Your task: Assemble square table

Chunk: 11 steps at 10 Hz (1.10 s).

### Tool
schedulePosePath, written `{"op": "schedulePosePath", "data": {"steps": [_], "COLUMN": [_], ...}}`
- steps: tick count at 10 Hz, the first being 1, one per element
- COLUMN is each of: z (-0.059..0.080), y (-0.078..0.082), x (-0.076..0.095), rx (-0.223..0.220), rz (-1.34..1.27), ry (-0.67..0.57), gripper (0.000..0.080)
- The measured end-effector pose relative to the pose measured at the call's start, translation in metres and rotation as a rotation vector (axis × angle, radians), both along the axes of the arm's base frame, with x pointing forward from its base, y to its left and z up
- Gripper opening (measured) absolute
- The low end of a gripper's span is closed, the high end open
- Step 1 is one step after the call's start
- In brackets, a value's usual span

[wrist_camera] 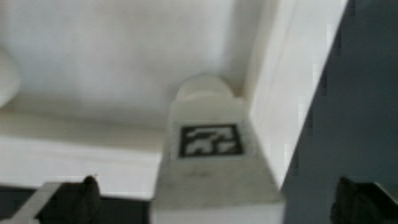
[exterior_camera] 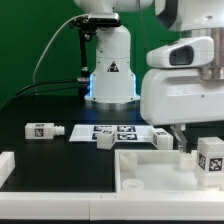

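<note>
On the white leg [wrist_camera: 214, 188], a black-and-white tag [wrist_camera: 208, 139]

Exterior cam sits low at the near edge of the black table [exterior_camera: 40, 110] and faces across it to the robot base [exterior_camera: 110, 75] at the back, with the tray top [exterior_camera: 150, 172] right up close. Wrist cam looks down along the fingertips [wrist_camera: 71, 198], super tight. Both views catch the tagged leg [exterior_camera: 209, 160] [wrist_camera: 210, 140] inside the tray, at the exterior view's right.
</note>
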<state>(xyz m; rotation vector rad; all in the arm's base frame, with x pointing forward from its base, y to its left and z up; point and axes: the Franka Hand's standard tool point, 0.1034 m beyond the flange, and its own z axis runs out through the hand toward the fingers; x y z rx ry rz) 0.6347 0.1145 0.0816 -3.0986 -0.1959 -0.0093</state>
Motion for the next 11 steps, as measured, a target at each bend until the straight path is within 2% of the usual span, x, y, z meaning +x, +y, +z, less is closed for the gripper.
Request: {"op": "schedulePosePath", "data": {"steps": [1, 2, 3, 4, 5, 7, 9, 11], "z": [0.0006, -0.0002, -0.0002, -0.0002, -0.0004, -0.0008, -0.0021, -0.0027], "y": [-0.0003, 0.0001, 0.0003, 0.0006, -0.0005, -0.0002, 0.0000, -0.0015], "x": [0.0035, 0.0028, 0.0028, 0.0027, 0.0028, 0.0029, 0.0017, 0.0032], "rx": [0.002, 0.002, 0.004, 0.005, 0.005, 0.007, 0.016, 0.070], "rz": [-0.012, -0.036, -0.077, -0.150, -0.228, -0.341, -0.641, -1.052], "ry": [-0.021, -0.018, -0.016, -0.013, -0.010, -0.007, -0.040, 0.001], "gripper": [0.0648, 0.0549, 0.0549, 0.0359, 0.0284, 0.0284, 0.0284, 0.0284]}}
